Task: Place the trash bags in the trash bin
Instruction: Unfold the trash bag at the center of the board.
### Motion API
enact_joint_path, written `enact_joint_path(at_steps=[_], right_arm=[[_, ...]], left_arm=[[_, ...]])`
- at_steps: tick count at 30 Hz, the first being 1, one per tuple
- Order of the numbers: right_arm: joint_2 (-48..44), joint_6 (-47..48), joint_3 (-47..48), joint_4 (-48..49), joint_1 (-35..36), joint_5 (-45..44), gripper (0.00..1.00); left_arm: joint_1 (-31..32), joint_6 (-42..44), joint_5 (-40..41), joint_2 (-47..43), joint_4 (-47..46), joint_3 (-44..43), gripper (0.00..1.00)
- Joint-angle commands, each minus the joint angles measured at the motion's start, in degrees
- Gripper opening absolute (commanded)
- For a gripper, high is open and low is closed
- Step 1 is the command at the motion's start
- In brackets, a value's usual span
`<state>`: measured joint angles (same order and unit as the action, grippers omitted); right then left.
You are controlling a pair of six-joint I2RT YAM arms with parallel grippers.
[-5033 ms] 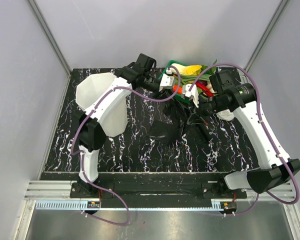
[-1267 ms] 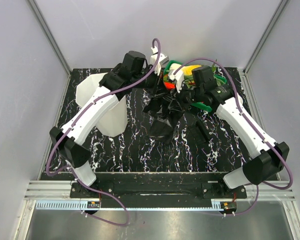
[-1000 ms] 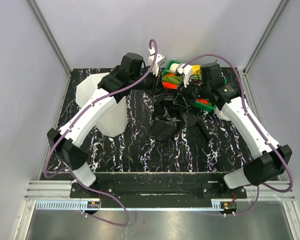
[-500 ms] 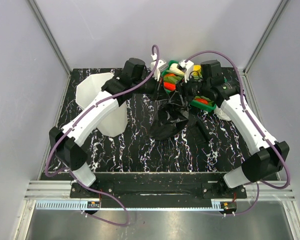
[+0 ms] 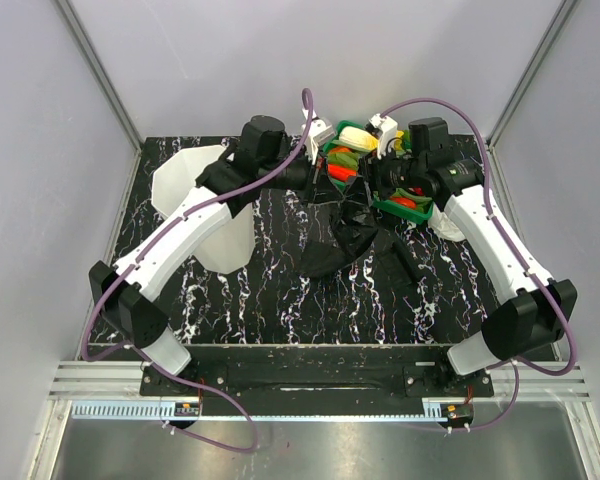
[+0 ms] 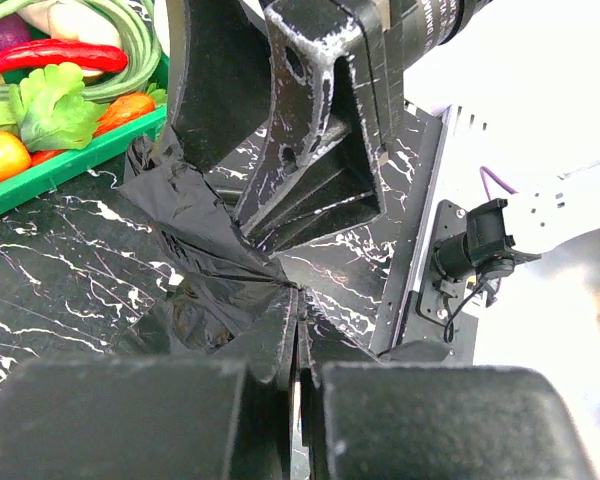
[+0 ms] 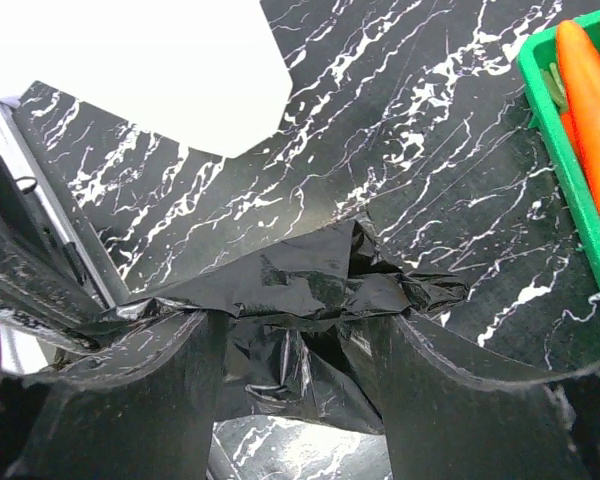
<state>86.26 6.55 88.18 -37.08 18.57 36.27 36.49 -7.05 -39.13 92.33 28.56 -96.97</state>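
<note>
A crinkled black trash bag (image 5: 342, 235) hangs over the middle of the table, its lower end touching the marbled top. My left gripper (image 5: 320, 183) is shut on an upper edge of the trash bag (image 6: 195, 245), the film pinched at the left gripper's tips (image 6: 298, 296). My right gripper (image 5: 373, 188) faces it from the right and stands open (image 7: 292, 328). Loose folds of the trash bag (image 7: 300, 285) lie between and over its fingers. The tall translucent white trash bin (image 5: 185, 190) stands at the left, partly behind my left arm. A small flat black bundle (image 5: 404, 263) lies on the table to the right.
A green tray (image 5: 392, 208) of vegetables sits at the back, just behind both grippers, and its rim (image 6: 70, 165) is close to the bag. In the right wrist view the bin (image 7: 170, 60) shows white at the top left and the tray's rim (image 7: 570, 190) at the right.
My right gripper's jaws have spread apart and moved forward and a little to the left, leaving the bag hanging from my left gripper. The left gripper has closed on the film.
</note>
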Motion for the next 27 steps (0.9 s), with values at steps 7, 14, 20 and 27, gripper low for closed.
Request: enact_joint_path(at_steps=[7, 14, 20, 27], right_arm=[[-0.6, -2.8, 1.4, 2.6, -0.8, 5.7, 0.58], [0.6, -1.5, 0.8, 1.8, -0.8, 4.0, 0.23], [-0.9, 1.3, -1.5, 1.1, -0.8, 0.9, 0.00], [-3.3, 7.2, -1.1, -5.1, -0.8, 0.8, 0.00]], left_arm=[[0.4, 2.5, -1.6, -1.5, -3.3, 1.5, 0.00], [0.5, 2.7, -4.6, -1.7, -4.2, 1.7, 0.00], [0.4, 3.6, -3.7, -1.4, -3.8, 1.2, 0.00], [-0.2, 5.9, 2.3, -1.1, -2.5, -0.2, 0.00]])
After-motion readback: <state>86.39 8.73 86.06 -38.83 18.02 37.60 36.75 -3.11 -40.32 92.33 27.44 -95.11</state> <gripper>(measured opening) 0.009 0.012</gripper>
